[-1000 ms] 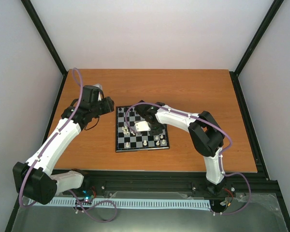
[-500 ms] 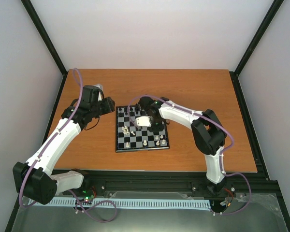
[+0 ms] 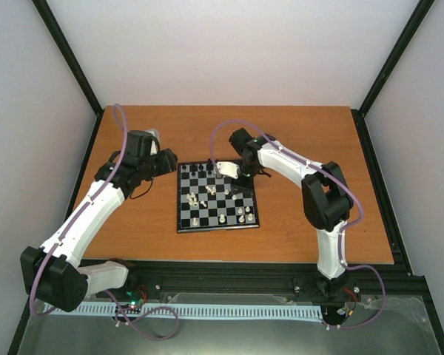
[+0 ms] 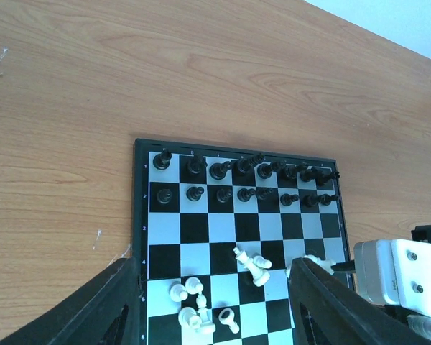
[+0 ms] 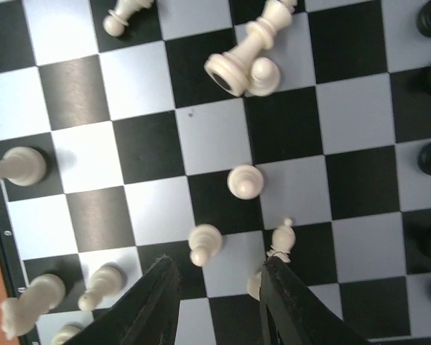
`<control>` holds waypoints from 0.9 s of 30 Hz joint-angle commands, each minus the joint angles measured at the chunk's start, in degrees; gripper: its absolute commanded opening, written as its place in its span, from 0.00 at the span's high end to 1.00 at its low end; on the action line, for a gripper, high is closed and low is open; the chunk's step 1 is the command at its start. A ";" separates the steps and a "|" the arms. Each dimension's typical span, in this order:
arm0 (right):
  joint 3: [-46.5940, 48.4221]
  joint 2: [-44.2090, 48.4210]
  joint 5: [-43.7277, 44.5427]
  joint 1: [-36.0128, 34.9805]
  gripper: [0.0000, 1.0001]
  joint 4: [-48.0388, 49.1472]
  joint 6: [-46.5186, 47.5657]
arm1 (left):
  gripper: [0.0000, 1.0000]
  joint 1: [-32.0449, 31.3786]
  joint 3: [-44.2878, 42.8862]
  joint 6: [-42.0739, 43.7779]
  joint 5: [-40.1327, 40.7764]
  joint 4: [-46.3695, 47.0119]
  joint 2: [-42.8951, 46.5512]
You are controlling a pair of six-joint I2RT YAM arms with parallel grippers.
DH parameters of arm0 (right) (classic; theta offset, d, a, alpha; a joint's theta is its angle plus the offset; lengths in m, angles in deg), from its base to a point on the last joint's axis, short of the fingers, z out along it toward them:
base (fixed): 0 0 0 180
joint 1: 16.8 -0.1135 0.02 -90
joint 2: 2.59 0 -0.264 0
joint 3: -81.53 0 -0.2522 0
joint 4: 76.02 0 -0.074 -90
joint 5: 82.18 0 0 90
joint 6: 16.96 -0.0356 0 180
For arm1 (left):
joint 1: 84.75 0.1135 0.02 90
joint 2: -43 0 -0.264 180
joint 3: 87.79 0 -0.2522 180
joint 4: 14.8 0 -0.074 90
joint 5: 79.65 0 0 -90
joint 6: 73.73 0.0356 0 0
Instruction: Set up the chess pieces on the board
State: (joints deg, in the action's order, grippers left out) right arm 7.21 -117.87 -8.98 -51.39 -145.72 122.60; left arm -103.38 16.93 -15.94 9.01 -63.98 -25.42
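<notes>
At the middle of the wooden table (image 3: 303,133), just ahead of the two arm bases: the board (image 3: 218,228), lying flat and square to the table edges. Bears the printed numerals 1, 2, 3, 4, 5 and 6 down its left rim in the left wrist view; marks along the far rim too small to read. Carries the black chess pieces (image 4: 219,171) upright in two rows along its far edge. Carries the cream-white pieces (image 5: 245,181) scattered over its middle and near squares, most standing, with a toppled piece (image 5: 237,61) lying across a square line against a small round-headed one.

Over the board's right half: the right gripper (image 5: 217,269), jaws parted a little, bare squares showing between them, nothing pinched. Just beside its finger (image 5: 284,309), a cream piece, contact impossible to judge.

Off the board's far-left corner, above bare wood: the left gripper (image 4: 215,266), jaws spread wide, holding nothing.

Beyond the board's far edge and to its right: broad wood surface. Toward its near edge: a narrower strip, ending at the black rail (image 3: 266,270).
</notes>
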 commanded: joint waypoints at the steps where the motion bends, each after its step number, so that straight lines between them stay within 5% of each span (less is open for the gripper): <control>1: -0.39 -0.21 -5.43 -0.21 0.68 -0.94 -0.56 | 0.40 0.44 -0.27 1.42 -0.89 1.39 -0.47; 27: -3.58 -2.70 -1.22 -0.98 0.81 2.90 -3.02 | 0.40 0.44 -0.45 1.71 -2.34 1.31 -1.27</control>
State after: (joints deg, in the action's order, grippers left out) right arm 4.04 -120.04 -9.83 -51.87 -143.71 119.93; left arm -103.38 16.93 -15.37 7.26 -63.92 -26.27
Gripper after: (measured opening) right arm 0.177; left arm 0.604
